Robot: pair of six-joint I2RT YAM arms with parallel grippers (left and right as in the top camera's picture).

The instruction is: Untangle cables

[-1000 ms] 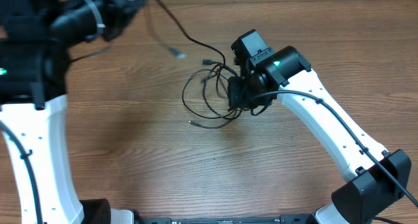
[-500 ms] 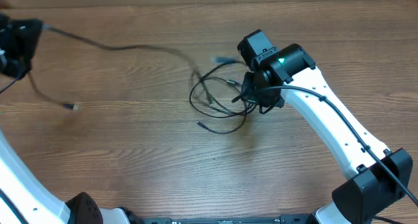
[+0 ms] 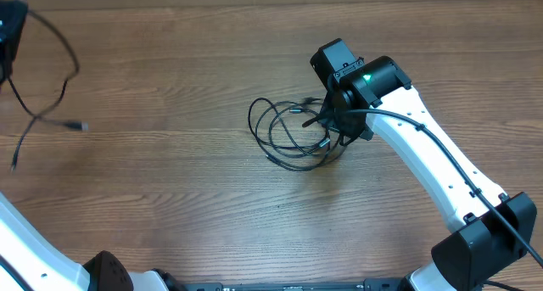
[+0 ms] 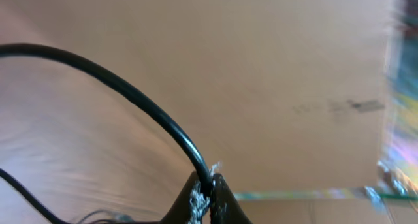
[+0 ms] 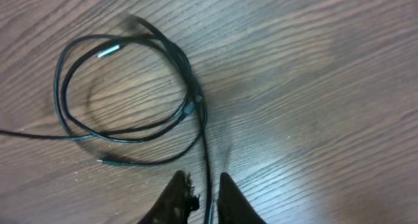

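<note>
A loose coil of thin black cables point(image 3: 288, 134) lies on the wooden table point(image 3: 170, 198) mid-table. My right gripper point(image 3: 335, 128) hovers at the coil's right edge. In the right wrist view its jaws point(image 5: 200, 177) stand slightly apart, and one strand point(image 5: 208, 152) runs through the gap without being pinched; the coil point(image 5: 191, 105) spreads up and left. At the far left, my left gripper point(image 3: 8, 28) holds a separate cable point(image 3: 69, 83) that hangs in a loop with a silvery plug point(image 3: 81, 125). The left wrist view shows those fingers point(image 4: 206, 183) shut on that cable point(image 4: 130, 96).
The right arm's white link point(image 3: 424, 172) runs from its base point(image 3: 484, 249) across the right side. The left arm's base point(image 3: 106, 270) and white link point(image 3: 25, 240) sit at the lower left. A cardboard wall point(image 4: 294, 67) stands behind the table.
The left gripper has drawn one cable out of the tangle and carried it to the far left. The right jaws have parted, and the remaining coil has settled flat.
</note>
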